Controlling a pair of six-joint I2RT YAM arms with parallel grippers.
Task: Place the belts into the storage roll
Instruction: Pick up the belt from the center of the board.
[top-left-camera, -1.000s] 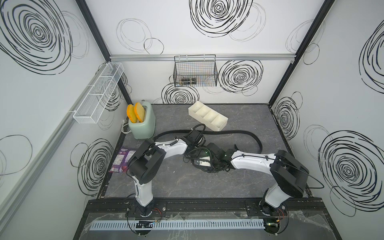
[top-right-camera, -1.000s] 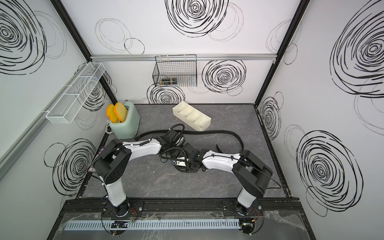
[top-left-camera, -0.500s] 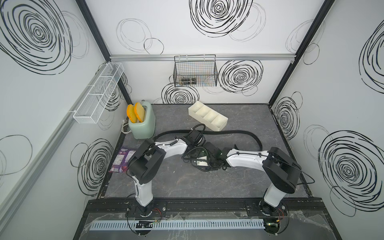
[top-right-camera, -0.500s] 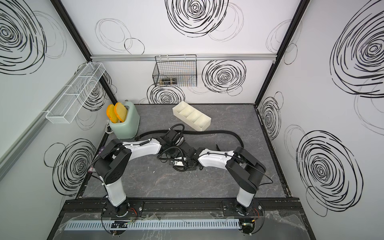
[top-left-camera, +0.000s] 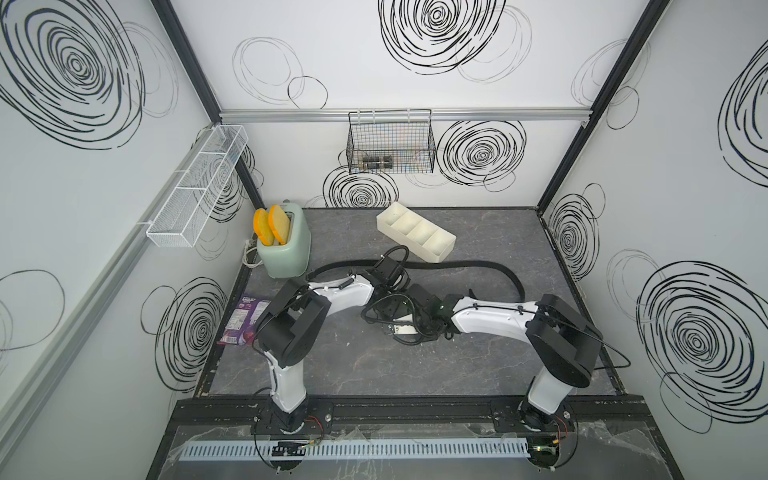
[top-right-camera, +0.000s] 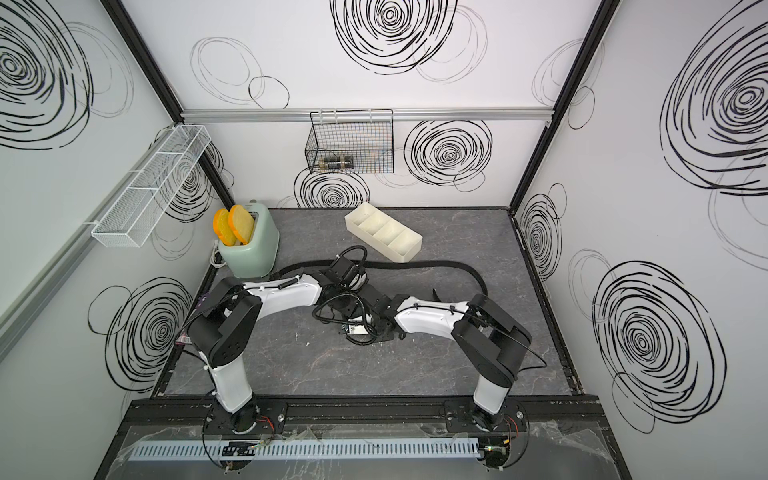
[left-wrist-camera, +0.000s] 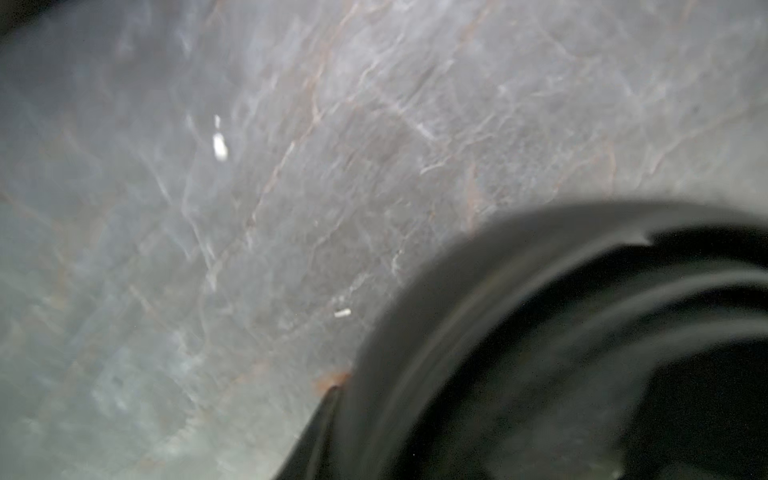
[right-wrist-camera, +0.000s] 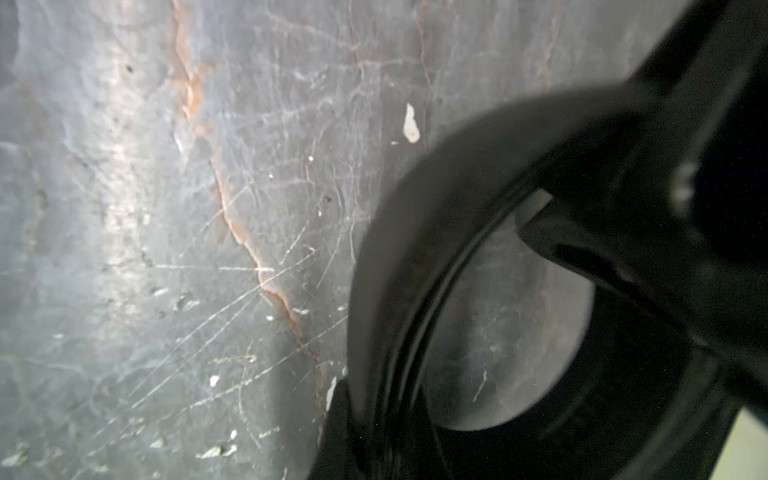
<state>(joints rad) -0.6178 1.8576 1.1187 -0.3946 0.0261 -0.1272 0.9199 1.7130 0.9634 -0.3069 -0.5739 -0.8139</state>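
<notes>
Fingers' (right-wrist-camera: 623, 266) spread cannot be told; one dark tip lies inside the coiled belt's (right-wrist-camera: 386, 257) ring.

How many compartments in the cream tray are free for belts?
4, side by side in one row along the storage roll, from its far end to its near end. All four look empty in both top views, and none is hidden.
</notes>
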